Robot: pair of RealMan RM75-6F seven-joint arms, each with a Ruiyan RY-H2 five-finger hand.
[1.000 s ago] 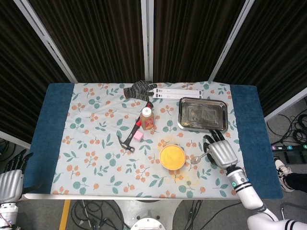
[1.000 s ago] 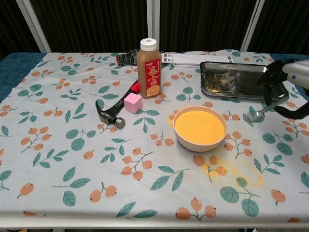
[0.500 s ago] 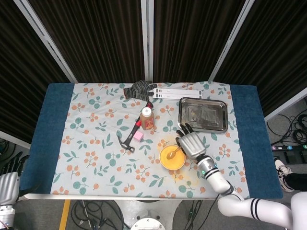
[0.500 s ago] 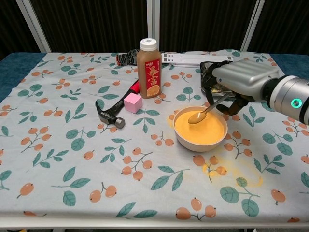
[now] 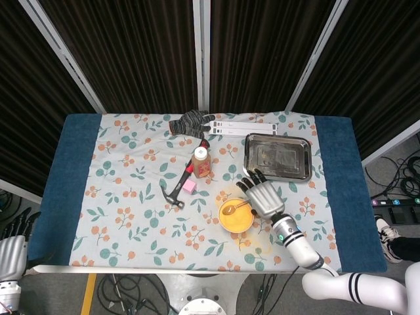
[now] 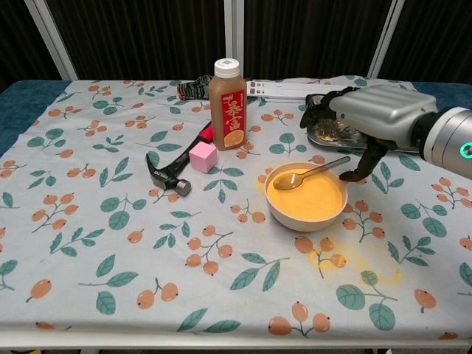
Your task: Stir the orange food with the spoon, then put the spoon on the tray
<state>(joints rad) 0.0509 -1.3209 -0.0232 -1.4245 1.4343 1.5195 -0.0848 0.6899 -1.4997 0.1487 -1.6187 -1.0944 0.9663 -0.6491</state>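
spoon (image 6: 306,175) bowl-end down in the orange food (image 6: 306,193), handle laid over the right rim of the bowl (image 6: 295,217), just near of the tray (image 5: 276,157). i judge this the stirring step. my right hand (image 6: 369,118) sits at the handle; whether it's pinching, i can't tell. next i want small circles without spilling. left hand (image 5: 10,252) hangs off the table, fingers apart.

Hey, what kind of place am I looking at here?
Probably a robot test lab, not a kitchen: dark curtains hang behind the table, cables lie on the floor, and a hammer sits beside the bowl.
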